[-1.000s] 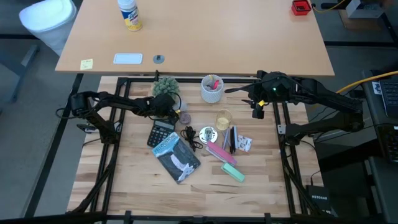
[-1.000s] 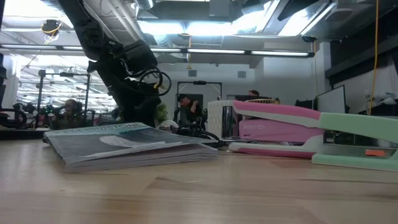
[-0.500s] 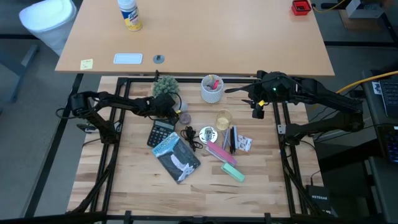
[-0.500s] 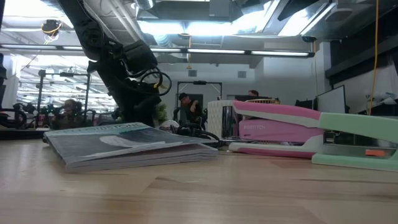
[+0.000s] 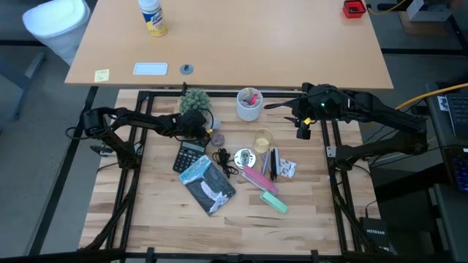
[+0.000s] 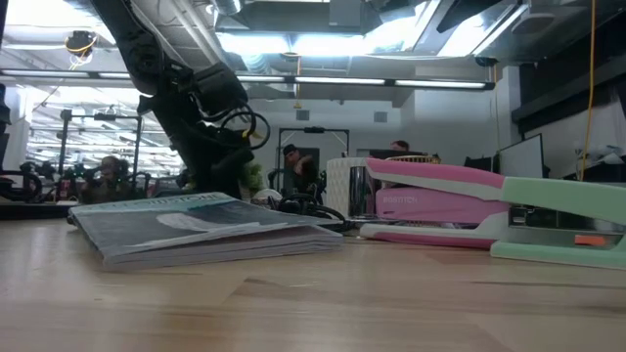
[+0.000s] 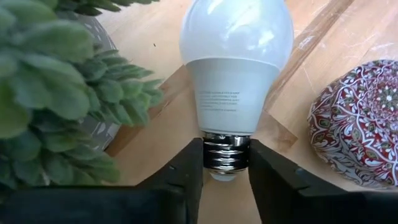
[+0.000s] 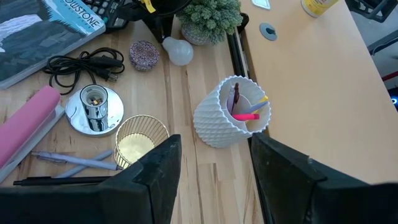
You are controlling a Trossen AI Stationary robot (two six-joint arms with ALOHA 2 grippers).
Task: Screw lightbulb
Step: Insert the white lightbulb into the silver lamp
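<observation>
The lightbulb, white with a metal screw base, lies on its side on the wooden table between a small potted plant and a round patterned disc. It also shows in the right wrist view as lightbulb. My left gripper is at the bulb's base end, shut on it. A chrome socket with a thin black cord stands at the table's middle. My right gripper hangs open above the table's far right, to the right of a white cup, and touches nothing. My left gripper pinches the bulb's threaded metal base between its two fingers, one on each side. The fingers come low from the table's left and reach only the bulb's base. The bulb's glass end points away from the gripper and the bulb lies on the wood.
A calculator, a magazine, a pink stapler, a green stapler, pens and a gold wire cup crowd the table's middle. The near part of the table is bare wood.
</observation>
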